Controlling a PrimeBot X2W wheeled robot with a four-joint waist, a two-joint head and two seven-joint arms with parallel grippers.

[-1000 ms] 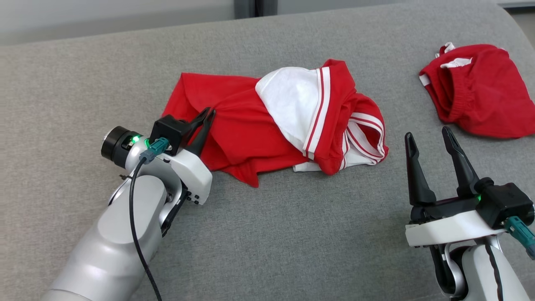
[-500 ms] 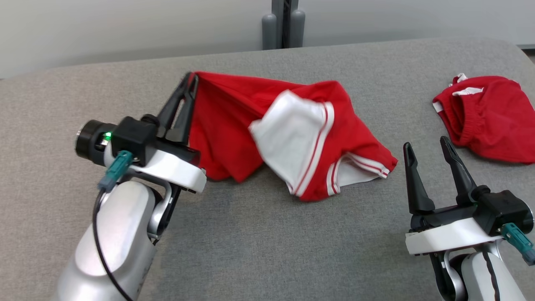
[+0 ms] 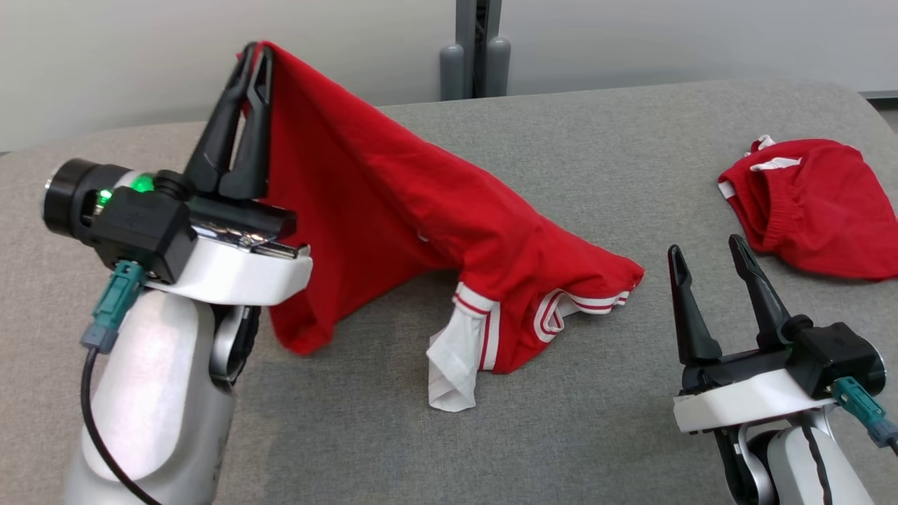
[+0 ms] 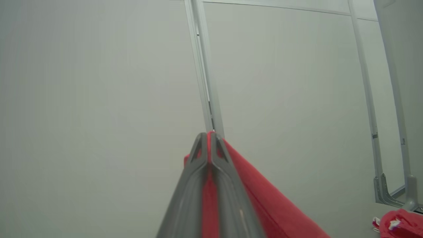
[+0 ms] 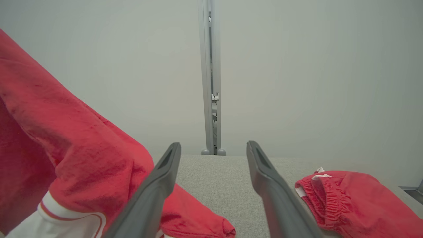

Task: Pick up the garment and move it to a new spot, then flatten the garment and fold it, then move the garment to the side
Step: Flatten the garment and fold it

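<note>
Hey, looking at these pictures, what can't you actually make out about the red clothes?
- Head view: the left gripper's wrist hides the lifted garment's near-left part.
- Left wrist view: closed fingers cover how much cloth is pinched.
- Head view: the second red garment is crumpled and cut by the right edge; type unclear.

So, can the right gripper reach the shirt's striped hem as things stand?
Probably yes: the right gripper is open, and only grey surface lies between it and the striped hem just to its left.

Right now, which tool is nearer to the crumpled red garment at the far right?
Right. The right tool stands open near the crumpled red garment, not touching it. The left tool is far off, shut on the lifted red shirt.
</note>
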